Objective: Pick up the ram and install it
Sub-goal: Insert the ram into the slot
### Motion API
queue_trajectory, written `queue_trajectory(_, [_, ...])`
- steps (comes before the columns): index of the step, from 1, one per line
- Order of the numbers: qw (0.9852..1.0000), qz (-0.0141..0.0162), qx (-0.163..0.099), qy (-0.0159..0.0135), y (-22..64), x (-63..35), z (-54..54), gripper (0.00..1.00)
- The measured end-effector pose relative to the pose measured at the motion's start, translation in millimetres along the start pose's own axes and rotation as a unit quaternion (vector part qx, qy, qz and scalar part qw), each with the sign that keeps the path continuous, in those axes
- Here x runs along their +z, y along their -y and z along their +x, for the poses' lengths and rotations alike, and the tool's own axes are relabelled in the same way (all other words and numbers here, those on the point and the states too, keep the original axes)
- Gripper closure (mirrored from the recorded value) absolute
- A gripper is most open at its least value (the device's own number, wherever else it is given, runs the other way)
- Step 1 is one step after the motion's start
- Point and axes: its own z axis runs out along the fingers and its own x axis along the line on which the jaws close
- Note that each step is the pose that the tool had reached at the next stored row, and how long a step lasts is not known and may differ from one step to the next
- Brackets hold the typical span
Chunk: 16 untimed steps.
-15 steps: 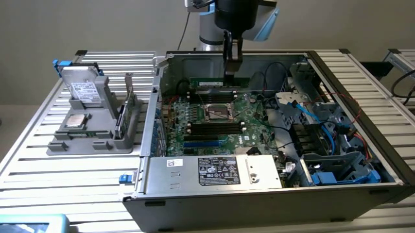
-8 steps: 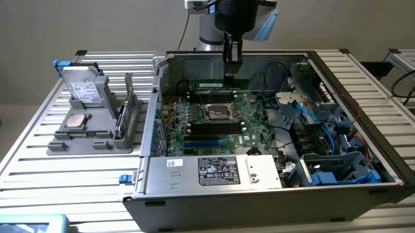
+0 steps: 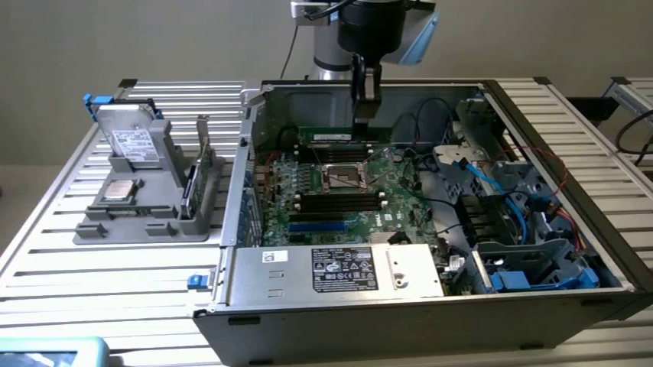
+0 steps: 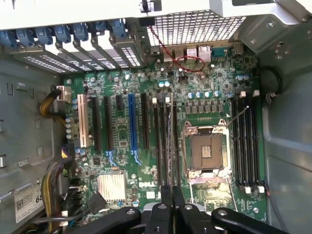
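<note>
The ram (image 3: 329, 136) is a slim green stick held on edge above the near memory slots of the motherboard (image 3: 403, 195), inside the open computer case. My gripper (image 3: 365, 122) reaches down from above and is shut on the stick near the end toward the exterior view's right. In the wrist view the ram (image 4: 168, 146) appears edge-on as a thin dark line running away from my closed fingertips (image 4: 171, 197), lined up along the black slots (image 4: 158, 146) beside the empty CPU socket (image 4: 207, 151). It is not seated but still above the slot.
A second bank of black slots (image 3: 337, 202) lies on the far side of the CPU socket (image 3: 345, 177). Blue cables (image 3: 479, 180) and drive cages crowd the case toward the exterior view's right. On the exterior view's left, a grey fixture (image 3: 133, 218) carries a hard drive (image 3: 133, 141) and an upright green card (image 3: 204, 176).
</note>
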Motion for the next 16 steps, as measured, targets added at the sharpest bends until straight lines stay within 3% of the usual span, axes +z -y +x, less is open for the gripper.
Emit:
queue_trajectory(7, [1.0,-0.0004,0.0,-0.0024,0.8,4.3,-0.3,0.88])
queue_trajectory(16, [1.0,-0.0019,0.0,-0.0026,5.0,6.8,-0.8,0.88])
